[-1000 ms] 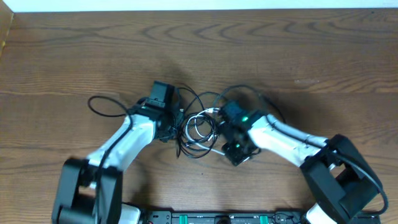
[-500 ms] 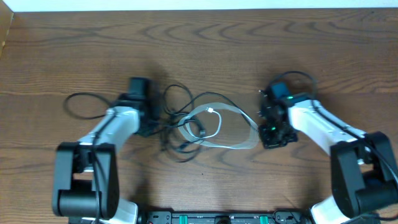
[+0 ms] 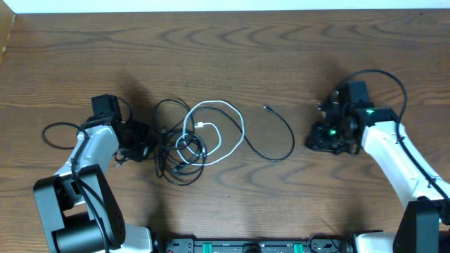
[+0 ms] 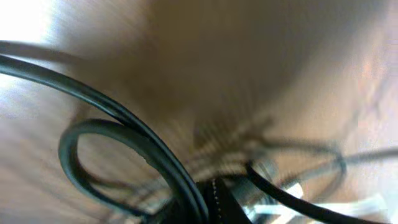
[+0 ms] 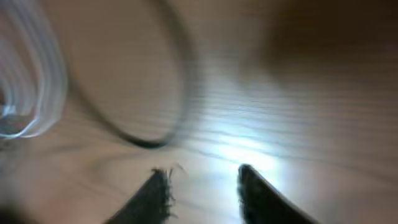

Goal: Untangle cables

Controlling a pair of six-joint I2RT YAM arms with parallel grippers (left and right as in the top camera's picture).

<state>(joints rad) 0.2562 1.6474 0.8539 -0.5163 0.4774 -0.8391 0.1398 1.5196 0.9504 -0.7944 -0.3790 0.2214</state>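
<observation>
Across the brown wood-grain bench (image 3: 232, 56) my two arms are spread wide, one on each side of the white cable loop (image 3: 211, 104) that lies near the middle and serves as my mark.

To the left of that loop, my left gripper (image 3: 140, 137) is clenched at the outer edge of the knot of thin black cords (image 3: 176, 154). One or more of these black cords seem to run into its jaws, though my left wrist view is too blurred to say which. I judge it is holding there to anchor the knot, so that a pull from the other side would draw strands out and not drag the whole bundle.

Well to the right of the white loop, my right gripper (image 3: 313, 140) is released. My right wrist view shows bare bench between its fingertips, and it holds nothing.

The black knot overlaps the white loop's lower left part, so that part of the job is not done.

Between the white loop and my right gripper, one loose black cord (image 3: 292, 137) curves free, though its other end still runs back into the knot. Its small plug end (image 3: 267, 107) lies just right of the loop's top.
</observation>
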